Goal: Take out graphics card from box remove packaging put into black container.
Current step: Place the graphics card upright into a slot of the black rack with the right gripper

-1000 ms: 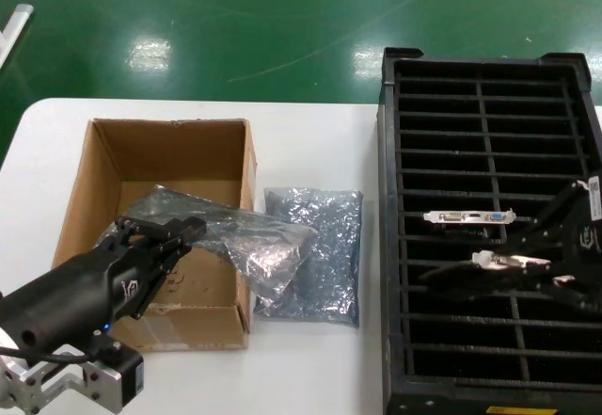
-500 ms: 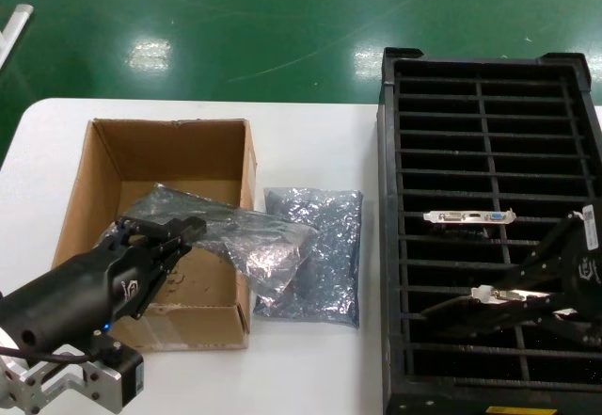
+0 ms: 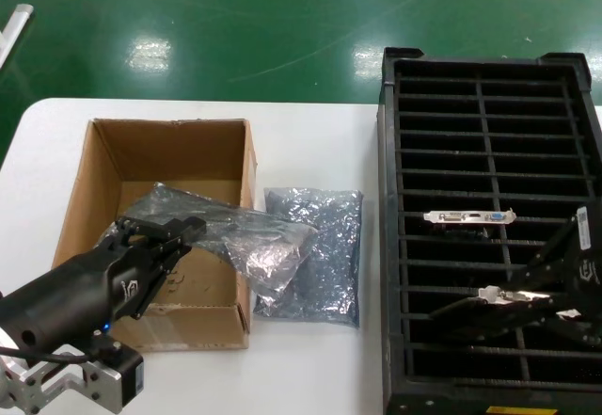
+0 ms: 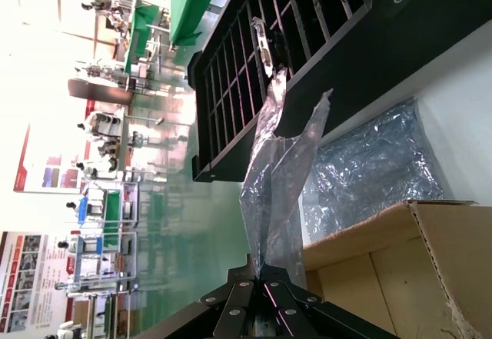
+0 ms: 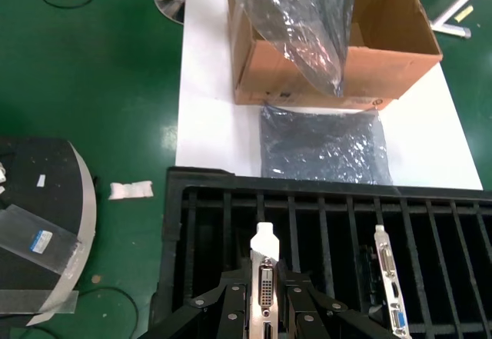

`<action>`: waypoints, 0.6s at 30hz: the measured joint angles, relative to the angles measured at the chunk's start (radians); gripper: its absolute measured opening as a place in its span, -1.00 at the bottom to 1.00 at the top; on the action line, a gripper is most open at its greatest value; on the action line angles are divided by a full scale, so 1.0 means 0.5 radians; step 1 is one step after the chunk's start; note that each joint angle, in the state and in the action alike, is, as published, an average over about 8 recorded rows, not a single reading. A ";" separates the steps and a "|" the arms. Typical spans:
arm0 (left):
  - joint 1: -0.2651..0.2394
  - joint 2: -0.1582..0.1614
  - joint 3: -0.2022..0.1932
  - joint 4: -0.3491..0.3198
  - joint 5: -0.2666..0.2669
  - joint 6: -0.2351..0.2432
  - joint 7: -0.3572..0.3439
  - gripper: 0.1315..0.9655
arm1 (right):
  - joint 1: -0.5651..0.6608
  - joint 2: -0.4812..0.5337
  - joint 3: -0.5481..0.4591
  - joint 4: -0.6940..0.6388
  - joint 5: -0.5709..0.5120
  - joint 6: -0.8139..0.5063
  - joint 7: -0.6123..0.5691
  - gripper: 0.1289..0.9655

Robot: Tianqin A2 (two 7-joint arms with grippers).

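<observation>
My right gripper (image 3: 527, 295) is shut on the silver bracket of a graphics card (image 3: 501, 294) and holds it low over the near slots of the black container (image 3: 389, 246). The right wrist view shows that bracket (image 5: 264, 274) clamped between the jaws. A second card (image 3: 469, 216) stands in a slot farther back. My left gripper (image 3: 179, 232) is shut on the empty silver packaging (image 3: 254, 241), which hangs over the brown box (image 3: 103, 166). In the left wrist view the packaging (image 4: 280, 170) rises from the shut jaws.
A second silver bag (image 3: 315, 255) lies flat on the white table (image 3: 310, 142) between the box and the container. Green floor lies beyond the table's far edge. The container's other slots are bare.
My right gripper has brought the graphics card down and nearer, to the container's near slots. The left gripper and the packaging have not moved.
</observation>
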 joint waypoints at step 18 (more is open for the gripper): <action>0.000 0.000 0.000 0.000 0.000 0.000 0.000 -0.98 | -0.024 -0.055 -0.031 -0.085 -0.128 0.037 -0.057 -0.86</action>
